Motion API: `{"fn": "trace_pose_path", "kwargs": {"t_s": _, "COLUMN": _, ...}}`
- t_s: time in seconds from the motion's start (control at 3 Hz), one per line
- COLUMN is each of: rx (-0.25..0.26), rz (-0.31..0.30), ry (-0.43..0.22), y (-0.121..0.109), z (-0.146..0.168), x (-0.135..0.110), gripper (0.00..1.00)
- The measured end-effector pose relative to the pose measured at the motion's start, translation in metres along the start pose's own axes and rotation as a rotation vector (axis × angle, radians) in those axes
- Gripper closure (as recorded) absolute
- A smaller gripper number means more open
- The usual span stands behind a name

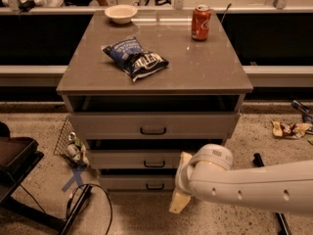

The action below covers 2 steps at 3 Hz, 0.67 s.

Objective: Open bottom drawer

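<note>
The grey cabinet (pixel 78 84) has three drawers with black bar handles. The bottom drawer (pixel 132 182) is the lowest, and its handle (pixel 155 186) shows at its middle. Its right end is hidden behind my white arm (pixel 244 185), which reaches in from the right. My gripper (pixel 179 202) hangs in front of the cabinet, just right of and slightly below the bottom drawer's handle, close to the floor. It is not touching the handle.
On the cabinet top are a blue chip bag (pixel 135 58), a red soda can (pixel 201 22) and a white bowl (pixel 121 13). A wire basket with trash (pixel 71 143) stands left of the cabinet. A black stand and cable (pixel 78 209) lie at the lower left, and wrappers (pixel 291 129) on the floor at right.
</note>
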<state>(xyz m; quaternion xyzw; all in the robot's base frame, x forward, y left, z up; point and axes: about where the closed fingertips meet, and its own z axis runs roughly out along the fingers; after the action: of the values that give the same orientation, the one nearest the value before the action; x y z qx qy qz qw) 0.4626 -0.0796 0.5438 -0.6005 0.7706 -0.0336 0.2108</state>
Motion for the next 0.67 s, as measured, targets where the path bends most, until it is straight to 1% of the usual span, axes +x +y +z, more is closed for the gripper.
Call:
{"fn": "trace_pose_path", "kwargs": {"t_s": 0.33, "rx": -0.066, "rz": 0.062, "ry": 0.022, "y": 0.037, "z": 0.044, "x": 0.028, "gripper": 0.0}}
{"fn": "trace_pose_path", "kwargs": {"t_s": 0.67, "rx": -0.106, "rz": 0.195, "ry": 0.036, "y": 0.062, "z": 0.091, "x": 0.052, "gripper": 0.0}}
